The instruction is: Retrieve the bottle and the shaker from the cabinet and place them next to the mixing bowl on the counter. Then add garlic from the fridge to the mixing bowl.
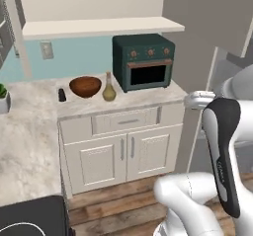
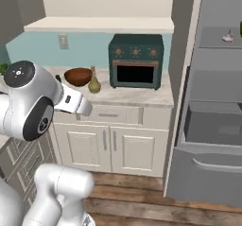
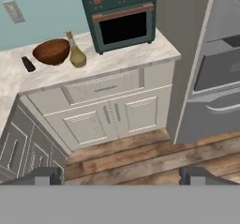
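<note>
Two fingertips of the hand (image 3: 120, 175) are standing wide, holding nothing. Bottle (image 3: 76, 54) and shaker (image 3: 28, 64) are already flanking the mixing bowl (image 3: 51, 51) on the tabletop (image 3: 126, 54); next, reaching the garlic (image 2: 228, 37) in the fridge (image 2: 210, 126).

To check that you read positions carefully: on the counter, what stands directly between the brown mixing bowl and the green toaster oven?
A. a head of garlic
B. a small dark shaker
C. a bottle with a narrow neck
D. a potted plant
C: the bottle stands beside the mixing bowl, on the side toward the toaster oven; the dark shaker sits on the bowl's other side.
</note>
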